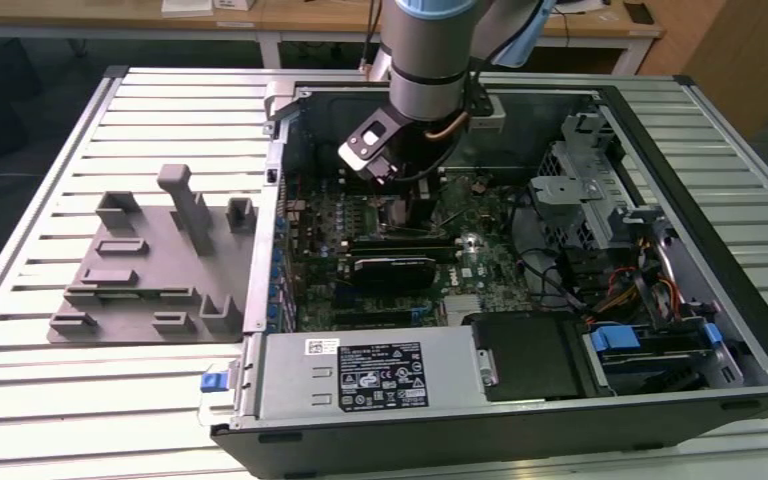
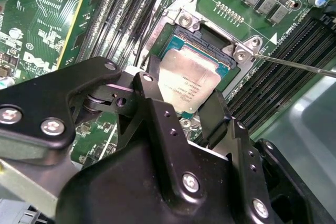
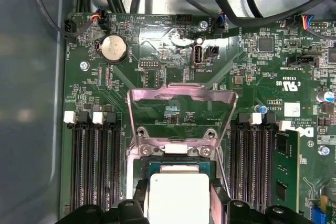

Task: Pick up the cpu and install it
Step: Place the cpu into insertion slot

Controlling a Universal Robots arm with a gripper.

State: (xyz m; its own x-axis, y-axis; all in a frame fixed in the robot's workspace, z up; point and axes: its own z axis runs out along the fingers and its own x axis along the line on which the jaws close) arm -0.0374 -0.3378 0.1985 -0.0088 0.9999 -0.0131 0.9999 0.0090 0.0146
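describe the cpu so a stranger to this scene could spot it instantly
Inside the open computer case, find the green motherboard and its metal-framed socket between the memory slots. The cpu is the flat silver square there, held between the gripper's black fingers.

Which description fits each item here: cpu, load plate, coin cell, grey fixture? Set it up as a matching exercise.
Items:
1 cpu
2 load plate
3 coin cell
4 grey fixture

Descriptions:
A on the table
B swung open
C held in the hand
D round, silver, on the board

Pairs: 1-C, 2-B, 3-D, 4-A
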